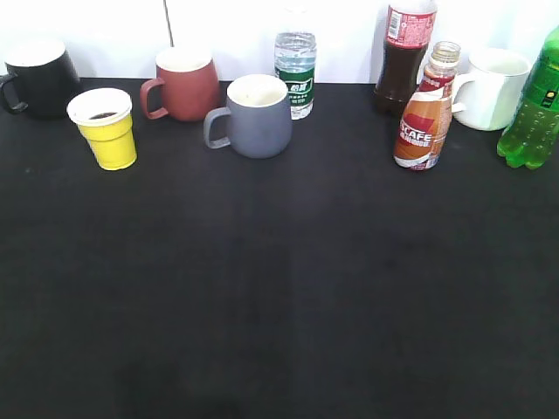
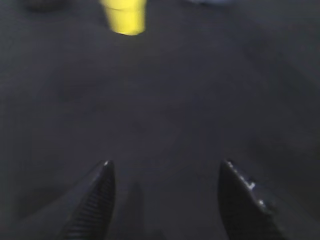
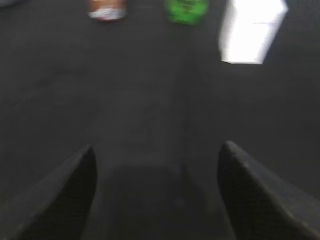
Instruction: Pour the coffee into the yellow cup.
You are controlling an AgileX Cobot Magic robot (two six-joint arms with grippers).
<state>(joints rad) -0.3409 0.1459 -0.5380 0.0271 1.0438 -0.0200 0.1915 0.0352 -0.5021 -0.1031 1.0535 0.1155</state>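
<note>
The coffee bottle [image 1: 424, 116] stands upright and uncapped at the back right of the black table; its base also shows at the top of the right wrist view [image 3: 106, 9]. The yellow cup [image 1: 106, 128] stands at the back left with some dark liquid inside; its lower part shows at the top of the left wrist view [image 2: 124, 17]. My left gripper [image 2: 164, 167] is open and empty, well above the table, well short of the cup. My right gripper [image 3: 157, 150] is open and empty, well short of the bottle. Neither gripper shows in the exterior view.
Along the back stand a black mug [image 1: 39, 78], a red mug [image 1: 183, 83], a grey mug [image 1: 256, 116], a water bottle [image 1: 295, 68], a cola bottle [image 1: 403, 57], a white mug [image 1: 492, 88] and a green soda bottle [image 1: 534, 109].
</note>
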